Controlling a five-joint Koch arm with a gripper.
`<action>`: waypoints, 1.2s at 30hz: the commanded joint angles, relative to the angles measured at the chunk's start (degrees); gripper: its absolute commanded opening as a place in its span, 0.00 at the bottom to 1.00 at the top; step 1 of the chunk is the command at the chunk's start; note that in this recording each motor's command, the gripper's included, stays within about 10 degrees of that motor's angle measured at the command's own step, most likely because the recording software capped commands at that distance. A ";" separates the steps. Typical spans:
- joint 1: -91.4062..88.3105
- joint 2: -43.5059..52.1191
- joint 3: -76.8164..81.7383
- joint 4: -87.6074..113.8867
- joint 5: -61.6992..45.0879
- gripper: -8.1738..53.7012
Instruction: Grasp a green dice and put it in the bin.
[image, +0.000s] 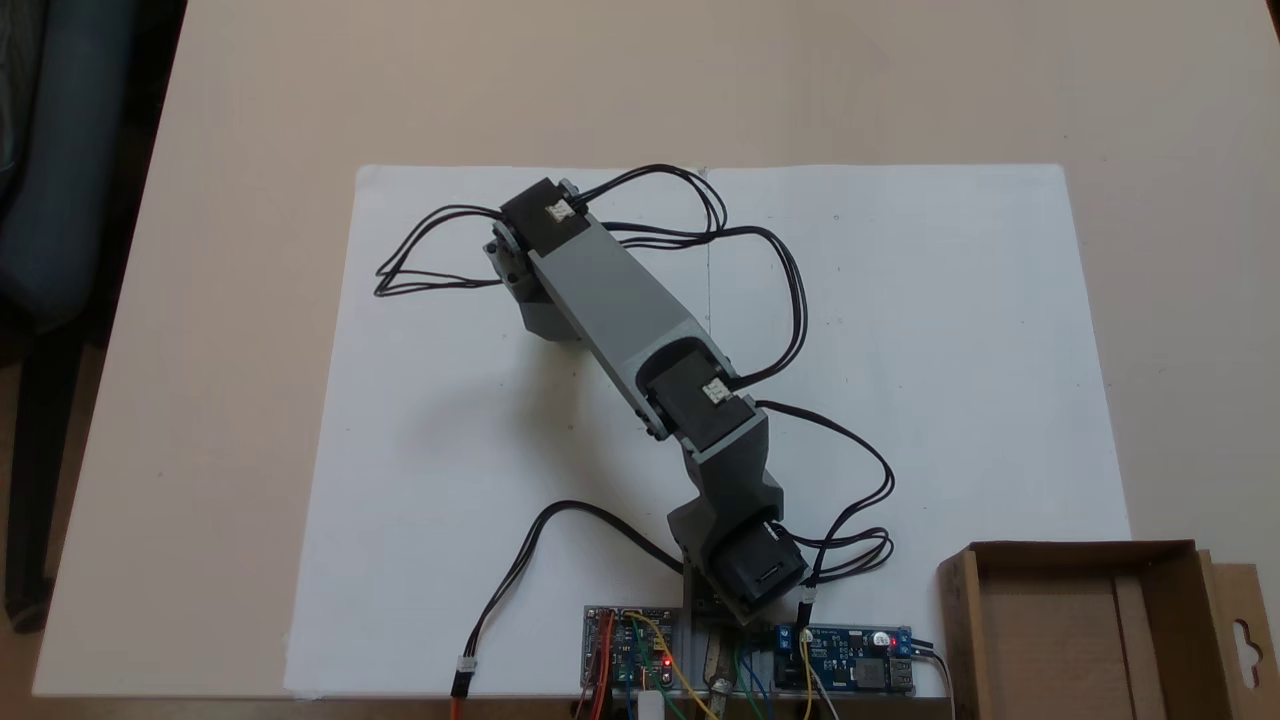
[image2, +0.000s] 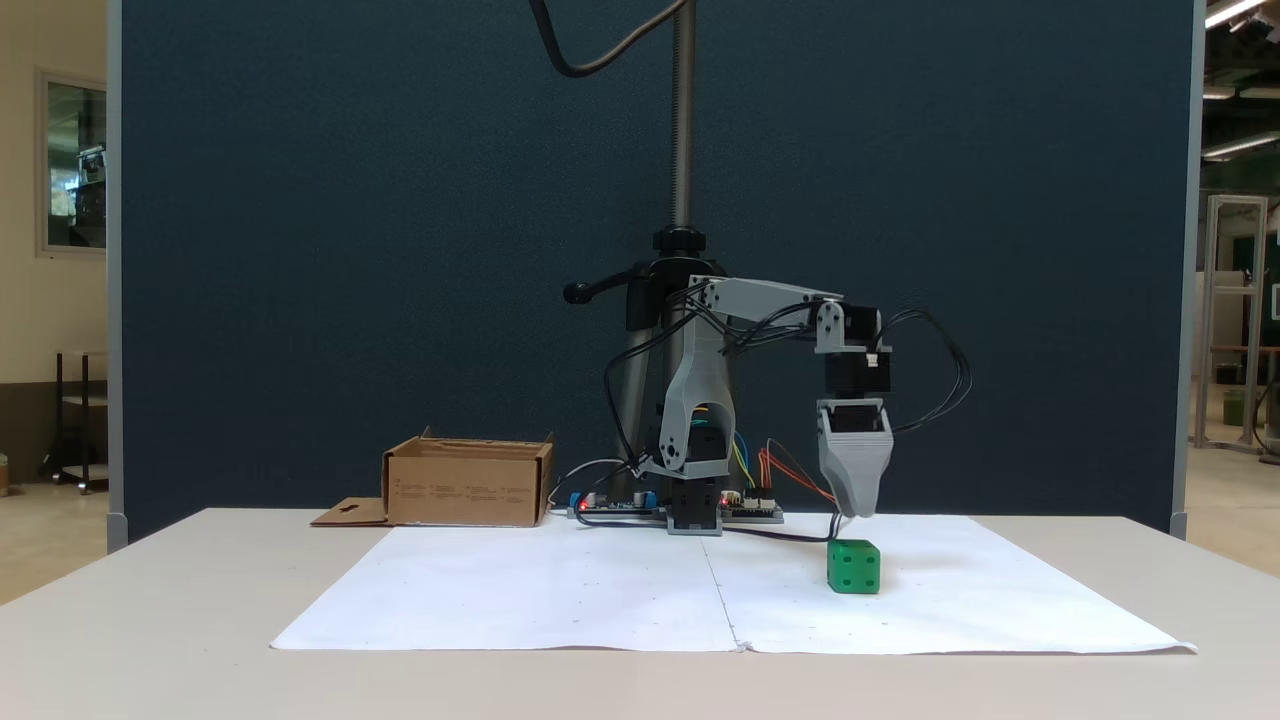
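The green dice (image2: 853, 567) sits on the white paper sheet (image2: 560, 590), right of centre in a fixed view from the table's front. My gripper (image2: 856, 512) points straight down, its tip just above and slightly behind the dice, with a small gap between them. It appears as one tapered grey piece, so I cannot tell whether the jaws are apart. From above, the arm (image: 620, 320) reaches toward the upper left and covers the dice. The bin (image: 1190, 600), a shallow brown cardboard box, stands at the lower right corner, and at the left in a fixed view (image2: 468, 485).
Circuit boards (image: 740, 660) and the arm's base line the paper's far edge in a fixed view. Black cables (image: 780, 290) loop around the arm. A tripod pole (image2: 683, 150) rises behind the arm, in front of a dark blue panel.
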 joint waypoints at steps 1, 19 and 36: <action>-0.18 0.00 -0.53 -2.81 0.70 0.83; 0.18 -6.59 0.18 -4.75 0.62 0.83; 0.62 -11.16 0.62 -4.92 0.62 0.83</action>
